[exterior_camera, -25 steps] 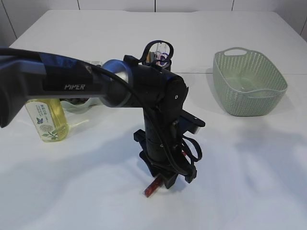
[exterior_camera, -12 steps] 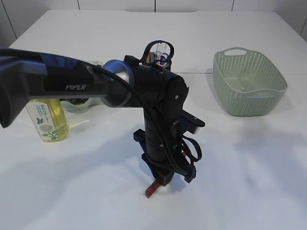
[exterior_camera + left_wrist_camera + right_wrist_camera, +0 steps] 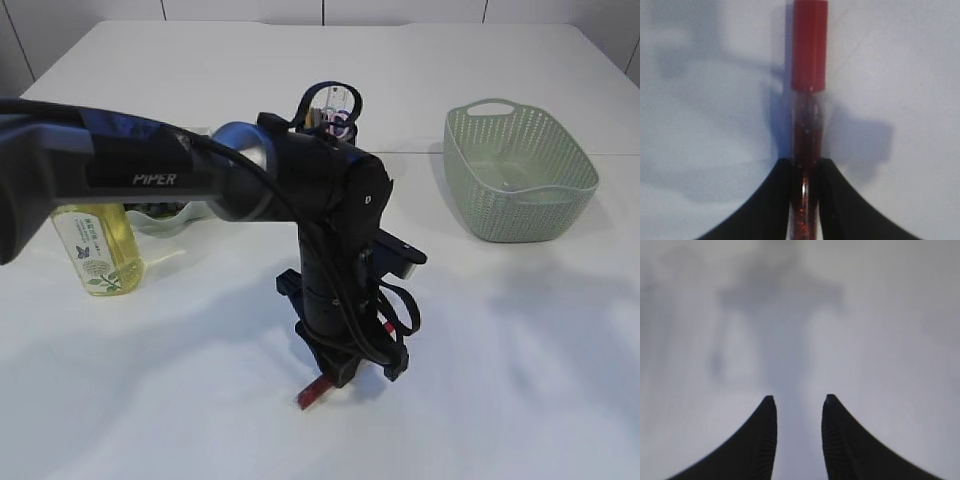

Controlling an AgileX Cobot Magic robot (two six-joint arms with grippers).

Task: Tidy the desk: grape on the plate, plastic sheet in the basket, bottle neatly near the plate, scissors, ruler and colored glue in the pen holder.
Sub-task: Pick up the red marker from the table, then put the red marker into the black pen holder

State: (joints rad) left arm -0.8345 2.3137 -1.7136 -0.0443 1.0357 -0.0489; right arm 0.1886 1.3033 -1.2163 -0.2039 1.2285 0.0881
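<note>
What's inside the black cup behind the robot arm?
Poking out of the pen holder are the scissors' handle loops and something clear with purple. The arm covers most of the cup, so what sits lower down inside can't be seen.

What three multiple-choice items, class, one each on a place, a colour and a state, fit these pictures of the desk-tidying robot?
1. Where does the basket stand?
A. right side of the table
B. left side
C. under the arm

2. What colour is the cap of the glue tube?
A. blue
B. red
C. green

3. How is the left claw?
A. wide open, empty
B. out of view
C. closed on the glue tube

Answers: 1 A, the exterior view shows it at right. 2 B, the left wrist view shows a red cap. 3 C, both fingers press the tube's sides.
</note>
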